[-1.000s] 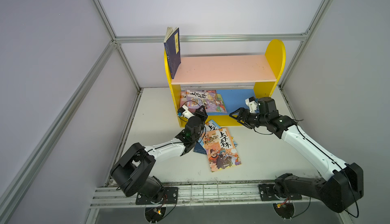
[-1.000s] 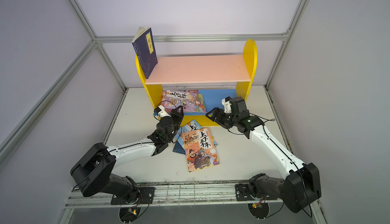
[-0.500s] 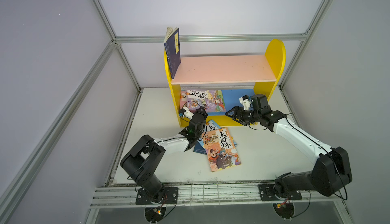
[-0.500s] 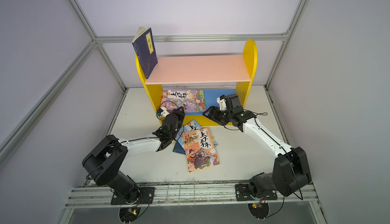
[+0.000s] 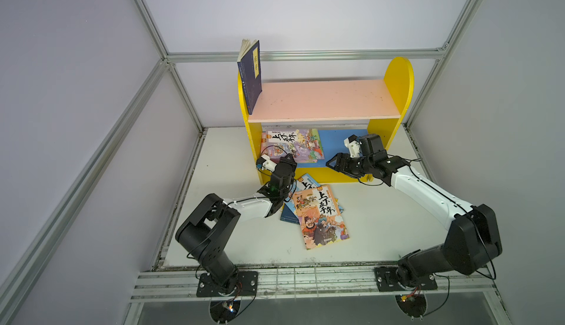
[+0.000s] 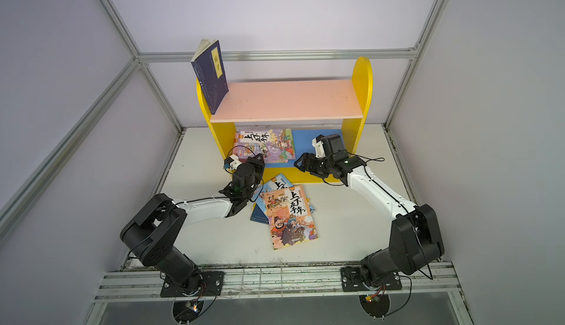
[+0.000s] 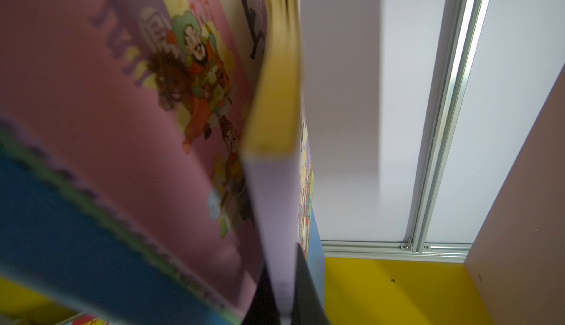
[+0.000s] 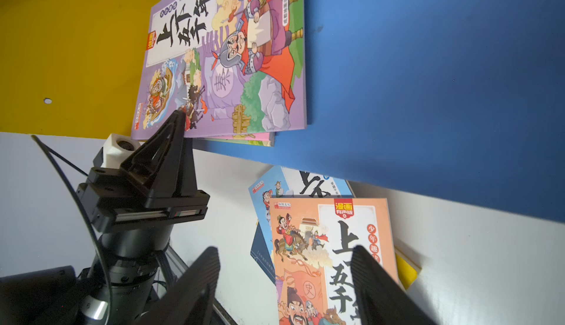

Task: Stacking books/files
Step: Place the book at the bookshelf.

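Books lie in a loose pile on the counter (image 5: 382, 231), in front of the shelf (image 5: 397, 94). The orange book (image 5: 321, 216) is on top, cover up, turned at an angle to the shelf front. A light blue book (image 5: 306, 180) shows from under its edge nearest the shelf. A dark blue book (image 5: 289, 216) shows from under its left edge. In the right wrist view, a yellow book (image 8: 406, 270) shows as a narrow strip at its right edge.

The right gripper (image 5: 329, 163) hangs just in front of the shelf, right of the shelf's centre and clear of the counter. Its fingers (image 8: 195, 277) stand wide apart with nothing between them.

The left gripper (image 8: 179, 118) is at the front left corner of the shelf's lower board (image 5: 345, 137). It is closed on the near edge of the purple book (image 5: 293, 146). The left wrist view shows that book's pale edge clamped between the fingers. How far the edge is raised cannot be told.

The purple book lies cover up on the left half of the blue lower board. A pink book (image 8: 244, 137) lies beneath it, with only its edge showing in the right wrist view.

On the shelf's pink upper board (image 5: 321, 100), a navy book (image 5: 250, 75) with a yellow title strip stands upright at the left end, against the shelf's left side panel.
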Controlling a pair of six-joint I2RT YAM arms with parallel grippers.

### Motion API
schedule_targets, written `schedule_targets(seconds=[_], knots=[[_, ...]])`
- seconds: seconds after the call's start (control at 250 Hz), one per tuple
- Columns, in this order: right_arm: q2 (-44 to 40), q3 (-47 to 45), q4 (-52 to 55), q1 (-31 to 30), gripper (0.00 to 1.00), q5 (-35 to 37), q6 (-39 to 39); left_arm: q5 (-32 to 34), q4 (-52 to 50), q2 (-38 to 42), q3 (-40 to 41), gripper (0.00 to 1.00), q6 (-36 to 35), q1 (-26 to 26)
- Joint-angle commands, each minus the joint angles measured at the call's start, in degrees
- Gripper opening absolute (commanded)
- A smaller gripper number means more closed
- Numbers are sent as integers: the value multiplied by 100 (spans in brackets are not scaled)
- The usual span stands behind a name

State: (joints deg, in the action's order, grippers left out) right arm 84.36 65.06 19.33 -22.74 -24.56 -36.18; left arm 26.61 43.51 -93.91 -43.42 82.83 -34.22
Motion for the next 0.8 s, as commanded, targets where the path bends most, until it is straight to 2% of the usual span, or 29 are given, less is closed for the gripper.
schedule_targets(seconds=[0.0,0.144,0.38,0.5,0.74,0.8], knots=[[143,80,-96,-16,71,180,160,-41,-31,44,85,21,13,35],[228,30,-436,-52,70,129,120,-142,16,108,240,38,241,88],[380,271,-267,-74,69,439,312,-217,-334,359,287,61,265,101],[565,449,-254,-79,68,554,354,-253,-548,495,282,69,266,115],[981,821,-223,-195,67,706,390,-441,-861,658,360,77,346,226],[1034,867,-227,-262,66,743,397,-600,-1210,678,233,83,387,306]])
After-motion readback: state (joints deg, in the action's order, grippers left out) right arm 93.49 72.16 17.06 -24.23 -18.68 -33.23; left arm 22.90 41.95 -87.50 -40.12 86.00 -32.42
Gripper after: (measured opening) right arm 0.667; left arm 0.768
